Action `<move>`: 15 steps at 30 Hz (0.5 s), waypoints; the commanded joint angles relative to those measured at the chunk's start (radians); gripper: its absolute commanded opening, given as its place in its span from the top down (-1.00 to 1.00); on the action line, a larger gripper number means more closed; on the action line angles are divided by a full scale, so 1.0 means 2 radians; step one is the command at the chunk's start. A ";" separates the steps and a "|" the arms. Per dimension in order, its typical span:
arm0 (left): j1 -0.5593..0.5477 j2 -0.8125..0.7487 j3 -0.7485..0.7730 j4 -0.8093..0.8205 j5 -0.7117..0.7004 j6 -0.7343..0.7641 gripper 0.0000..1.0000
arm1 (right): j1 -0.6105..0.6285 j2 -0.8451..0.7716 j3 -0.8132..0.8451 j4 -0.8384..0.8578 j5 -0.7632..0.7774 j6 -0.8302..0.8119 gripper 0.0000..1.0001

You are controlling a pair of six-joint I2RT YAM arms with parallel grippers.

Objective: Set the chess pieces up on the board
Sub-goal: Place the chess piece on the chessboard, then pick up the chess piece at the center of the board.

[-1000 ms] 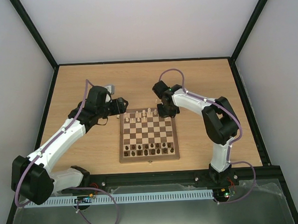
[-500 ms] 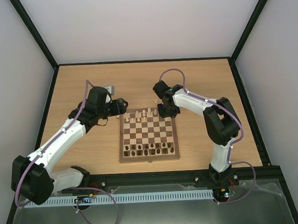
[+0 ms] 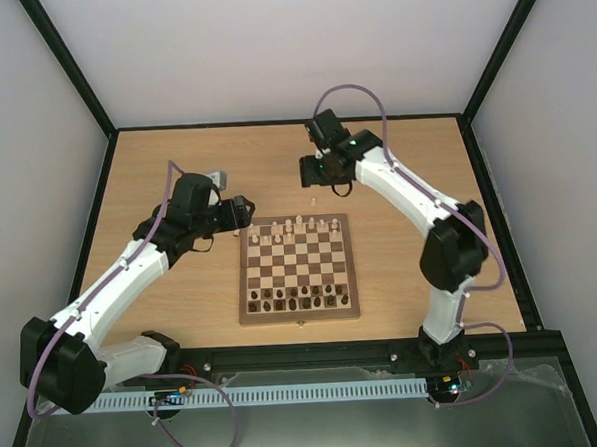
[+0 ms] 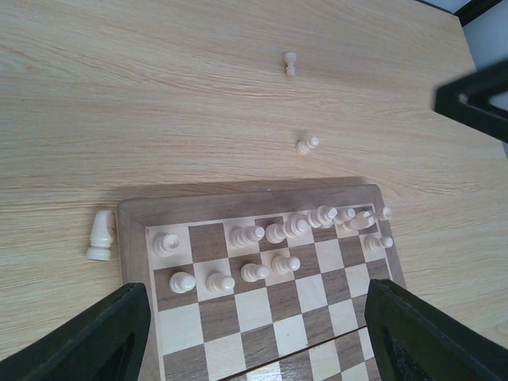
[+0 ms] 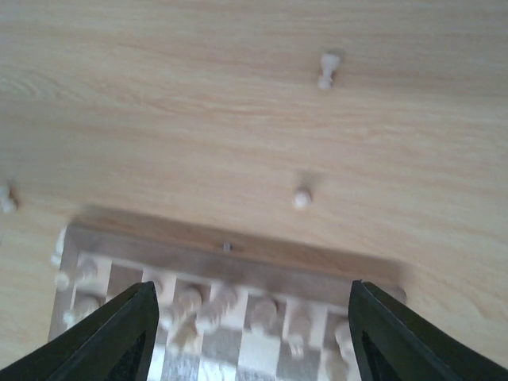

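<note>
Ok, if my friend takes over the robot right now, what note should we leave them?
Left tool: open, empty, over the far-left part of the chessboard.
Right tool: open, empty, above the table just beyond the board.
Done: dark chessmen stand in the near rows. Cream chessmen stand in the far two rows, with gaps.
Left: two cream pawns sit on the table beyond the board. A bigger cream piece, maybe a knight, seems to lie beside the far-left corner. They need empty squares.
</note>
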 commanded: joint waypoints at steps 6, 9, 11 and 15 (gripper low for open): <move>0.006 -0.011 0.004 -0.008 -0.005 0.002 -0.59 | -0.006 0.179 0.115 -0.051 0.002 -0.023 -0.25; 0.006 -0.011 0.003 -0.009 -0.006 0.003 -0.59 | -0.006 0.213 0.135 -0.054 0.019 -0.025 -0.23; 0.007 -0.011 0.004 -0.009 -0.006 0.003 -0.59 | -0.007 0.232 0.145 -0.056 0.030 -0.026 -0.21; 0.011 -0.010 0.004 -0.008 -0.005 0.004 -0.58 | -0.011 0.252 0.155 -0.057 0.036 -0.028 -0.12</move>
